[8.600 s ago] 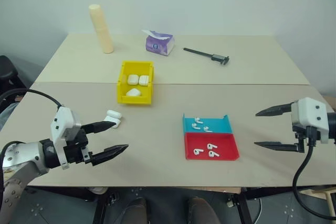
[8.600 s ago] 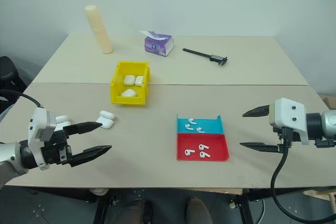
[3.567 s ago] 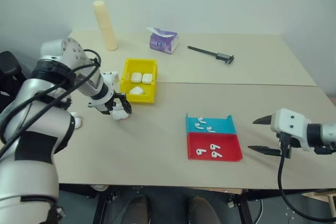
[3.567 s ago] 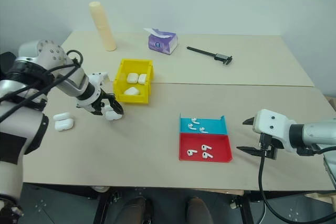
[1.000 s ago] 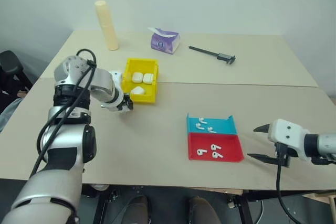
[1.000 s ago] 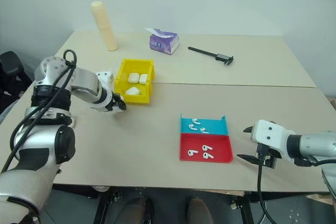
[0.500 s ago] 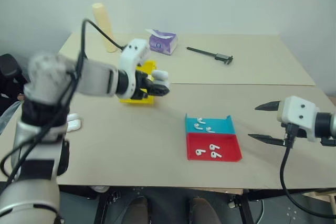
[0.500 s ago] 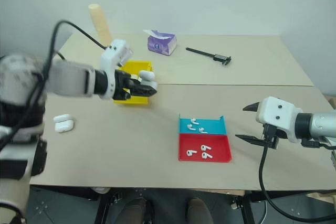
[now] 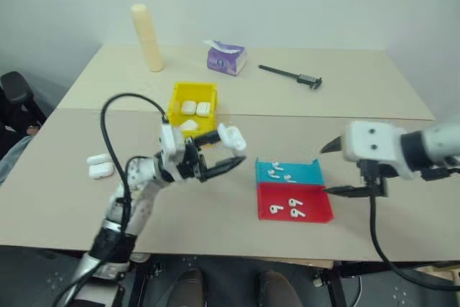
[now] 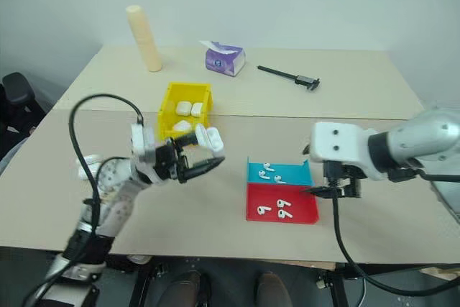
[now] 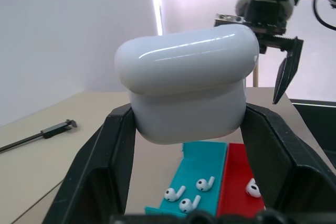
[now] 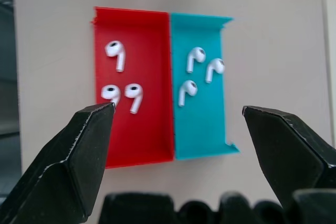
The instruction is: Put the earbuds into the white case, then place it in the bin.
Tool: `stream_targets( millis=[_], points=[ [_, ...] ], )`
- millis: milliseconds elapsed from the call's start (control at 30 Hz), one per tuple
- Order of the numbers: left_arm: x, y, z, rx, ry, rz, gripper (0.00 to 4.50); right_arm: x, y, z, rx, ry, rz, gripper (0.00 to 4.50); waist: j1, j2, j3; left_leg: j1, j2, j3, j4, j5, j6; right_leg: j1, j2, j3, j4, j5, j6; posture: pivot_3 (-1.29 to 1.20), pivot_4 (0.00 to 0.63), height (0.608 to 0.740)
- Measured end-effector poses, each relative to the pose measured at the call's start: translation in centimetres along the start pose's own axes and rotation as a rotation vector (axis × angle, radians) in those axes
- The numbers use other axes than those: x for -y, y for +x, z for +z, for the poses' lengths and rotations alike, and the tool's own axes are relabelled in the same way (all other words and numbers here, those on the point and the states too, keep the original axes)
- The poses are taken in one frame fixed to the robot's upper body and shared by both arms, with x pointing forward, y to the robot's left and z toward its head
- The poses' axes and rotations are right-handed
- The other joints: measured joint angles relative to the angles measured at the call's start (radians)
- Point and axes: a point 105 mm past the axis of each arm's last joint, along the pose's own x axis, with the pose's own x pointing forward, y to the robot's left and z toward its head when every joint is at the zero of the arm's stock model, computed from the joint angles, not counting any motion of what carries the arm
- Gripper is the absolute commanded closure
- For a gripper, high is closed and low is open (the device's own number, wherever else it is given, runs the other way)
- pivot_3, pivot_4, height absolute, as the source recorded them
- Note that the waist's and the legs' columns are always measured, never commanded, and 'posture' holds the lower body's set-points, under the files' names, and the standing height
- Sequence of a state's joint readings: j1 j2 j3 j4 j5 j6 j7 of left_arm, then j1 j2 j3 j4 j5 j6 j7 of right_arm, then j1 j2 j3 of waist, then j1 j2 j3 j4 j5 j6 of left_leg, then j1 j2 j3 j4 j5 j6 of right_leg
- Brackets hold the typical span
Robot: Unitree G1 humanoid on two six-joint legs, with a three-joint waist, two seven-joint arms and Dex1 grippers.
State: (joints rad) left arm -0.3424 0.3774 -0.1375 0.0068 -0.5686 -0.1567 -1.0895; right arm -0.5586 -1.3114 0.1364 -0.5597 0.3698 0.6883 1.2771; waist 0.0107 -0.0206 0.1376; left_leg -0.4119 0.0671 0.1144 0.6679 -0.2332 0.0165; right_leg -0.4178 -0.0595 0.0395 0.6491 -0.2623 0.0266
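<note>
- While the left gripper (image 9: 224, 152) is raised above the tabletop (image 9: 215, 210), its black fingers (image 11: 113, 145) are clenched on the white case (image 9: 232, 137), one on each side of the case's lower half; the lid is open.
- The held case sits in the air between the yellow bin (image 9: 192, 109) and the two small trays, clear of the tabletop.
- The right gripper (image 9: 332, 169) hangs over the right end of the trays with its fingers (image 12: 84, 145) spread wide and nothing between them.
- The teal tray (image 9: 287, 172) and the red tray (image 9: 295, 201) lie side by side and touching, toward the near edge of the tabletop, right of its middle.
- Three earbuds (image 12: 197, 59) lie in the teal tray; three more earbuds (image 12: 116, 56) lie in the red one.
- The yellow bin stands near the middle of the tabletop, left of centre, with other white cases (image 9: 195, 108) inside it.
- One more white case lies open near the left edge of the tabletop.
- Along the far edge stand a tall cream cylinder (image 9: 146, 37) toward the left corner, a purple tissue pack (image 9: 226, 57) near the middle, and a black caliper (image 9: 291, 76) lying flat to the right of it.
</note>
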Motion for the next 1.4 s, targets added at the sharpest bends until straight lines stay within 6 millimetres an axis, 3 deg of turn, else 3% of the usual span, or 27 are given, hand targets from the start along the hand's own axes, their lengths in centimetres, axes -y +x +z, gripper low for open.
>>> stream_targets(
  millis=[267, 433, 600, 700, 967, 1033, 1400],
  points=[
    [2.6, -2.3, -2.3, -0.048, 0.119, -0.09, 1.75, -1.3, 2.9, 0.5, -0.055, -0.056, 0.12, 0.0, -0.002, 0.001, -0.001, -0.003, 0.001, 0.0, 0.007, -0.003, 0.004, -0.002, 0.0, 0.0, 0.002, 0.001, 0.002, 0.0, 0.15, 0.74],
    [3.1, -2.7, -2.4, -0.058, 0.141, -0.09, 1.75, -2.1, 4.0, 0.5, -0.068, -0.073, 0.16, 1.24, 0.0, 0.002, -0.001, -0.004, 0.002, 0.0, 0.007, -0.003, 0.005, -0.002, 0.0, 0.0, 0.001, 0.001, 0.002, 0.0, 0.15, 0.74],
    [3.0, -2.2, -1.7, -0.05, 0.178, -0.065, 1.75, -2.9, 5.5, 0.1, -0.105, -0.086, 0.174, 1.24, -0.001, 0.002, -0.001, -0.003, 0.002, 0.0, 0.008, -0.003, 0.005, -0.003, 0.0, 0.0, 0.002, 0.001, 0.002, 0.0, 0.15, 0.74],
    [2.9, -2.1, -1.8, -0.059, 0.182, -0.057, 1.75, -3.3, 6.1, 0.1, -0.111, -0.082, 0.189, 1.84, -0.001, 0.003, -0.002, -0.003, 0.002, 0.0, 0.008, -0.003, 0.005, -0.003, 0.0, 0.0, 0.003, 0.001, 0.002, 0.0, 0.15, 0.74],
    [2.8, -1.8, -1.6, -0.066, 0.196, -0.051, 1.75, -3.8, 7.3, -0.5, -0.153, -0.043, 0.178, 1.84, -0.002, 0.003, -0.002, -0.003, 0.002, 0.0, 0.008, -0.003, 0.005, -0.003, 0.0, 0.0, 0.003, 0.001, 0.002, 0.0, 0.15, 0.74],
    [2.9, -1.8, -1.7, -0.074, 0.2, -0.051, 1.75, -4.0, 7.5, -0.7, -0.161, -0.038, 0.186, 2.39, -0.002, 0.003, -0.002, -0.003, 0.002, 0.0, 0.008, -0.003, 0.005, -0.003, 0.0, 0.0, 0.003, 0.001, 0.002, 0.0, 0.15, 0.74],
    [2.8, -1.8, -2.1, -0.101, 0.193, -0.048, 1.75, -4.1, 8.8, -1.8, -0.21, -0.015, 0.175, 2.39, -0.002, 0.003, -0.002, -0.003, 0.002, 0.0, 0.008, -0.003, 0.005, -0.003, 0.001, 0.0, 0.002, 0.001, 0.002, 0.0, 0.15, 0.74]
  ],
)
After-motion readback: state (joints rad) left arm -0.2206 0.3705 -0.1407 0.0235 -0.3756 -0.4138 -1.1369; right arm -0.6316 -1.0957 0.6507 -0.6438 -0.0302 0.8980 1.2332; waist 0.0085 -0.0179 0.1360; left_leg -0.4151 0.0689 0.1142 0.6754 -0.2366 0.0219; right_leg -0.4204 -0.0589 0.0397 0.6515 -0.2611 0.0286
